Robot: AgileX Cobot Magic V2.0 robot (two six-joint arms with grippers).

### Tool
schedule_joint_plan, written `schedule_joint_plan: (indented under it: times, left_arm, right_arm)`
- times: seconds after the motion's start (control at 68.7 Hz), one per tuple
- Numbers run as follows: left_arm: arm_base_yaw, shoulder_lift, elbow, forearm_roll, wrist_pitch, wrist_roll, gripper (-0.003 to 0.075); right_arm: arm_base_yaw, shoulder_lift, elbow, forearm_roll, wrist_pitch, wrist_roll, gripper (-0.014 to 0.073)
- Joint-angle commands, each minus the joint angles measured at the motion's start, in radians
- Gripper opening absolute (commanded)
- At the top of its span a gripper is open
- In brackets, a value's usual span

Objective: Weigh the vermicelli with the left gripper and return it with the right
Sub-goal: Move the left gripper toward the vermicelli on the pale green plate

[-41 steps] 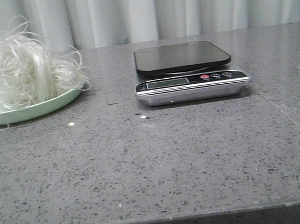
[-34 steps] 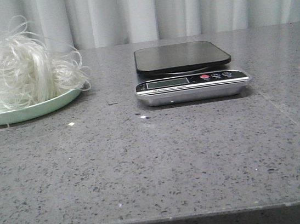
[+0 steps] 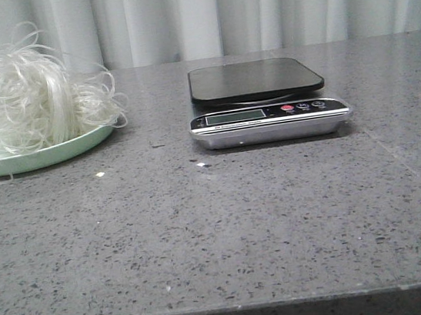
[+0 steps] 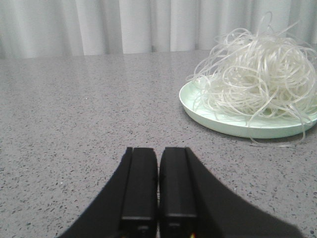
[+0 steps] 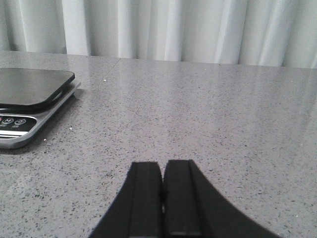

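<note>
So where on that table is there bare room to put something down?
The wide grey table in front of the scale and the green plate is bare, as is the strip between them and the stretch right of the scale. The plate itself is heaped with vermicelli; the scale's black platform is empty.

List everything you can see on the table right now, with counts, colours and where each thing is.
vermicelli: one ball, translucent white, piled on the plate at the table's left.
plate: one, pale green, left side of the table.
scale: one, silver body with a bare black platform, centre back, right of the plate.
table: one, speckled grey stone.
curtain: pale grey, behind the table.
left gripper: one, black, shut, low over the table, apart from the plate.
right gripper: one, black, shut, well clear of the scale, in front and to the right of it.
</note>
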Motion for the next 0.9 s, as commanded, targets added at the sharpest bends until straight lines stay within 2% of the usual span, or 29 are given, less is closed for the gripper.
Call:
schedule_joint_plan:
  times: [0.0, 0.437, 0.553, 0.757, 0.83, 0.888]
  left_arm:
    - [0.001, -0.02, 0.007, -0.007, -0.076, -0.006, 0.0136]
    - [0.001, -0.02, 0.007, -0.007, -0.1, -0.006, 0.0136]
    - [0.001, -0.02, 0.007, 0.003, -0.178, -0.006, 0.0136]
    - [0.001, -0.02, 0.007, -0.003, -0.404, -0.006, 0.0137]
    - [0.001, -0.02, -0.011, -0.05, -0.499, -0.006, 0.0138]
    - [0.001, -0.018, -0.051, -0.088, -0.503, -0.006, 0.0138]
  right_arm:
    - [-0.005, -0.011, -0.009, 0.001, -0.088, 0.001, 0.0151]
    - [-0.005, -0.011, -0.009, 0.001, -0.088, 0.001, 0.0151]
    - [-0.005, -0.011, -0.009, 0.001, -0.095, 0.001, 0.0151]
    - [-0.005, -0.011, -0.009, 0.001, -0.097, 0.001, 0.0151]
    - [-0.005, -0.011, -0.009, 0.001, -0.097, 0.001, 0.0151]
    - [-0.005, -0.011, -0.009, 0.001, -0.097, 0.001, 0.0151]
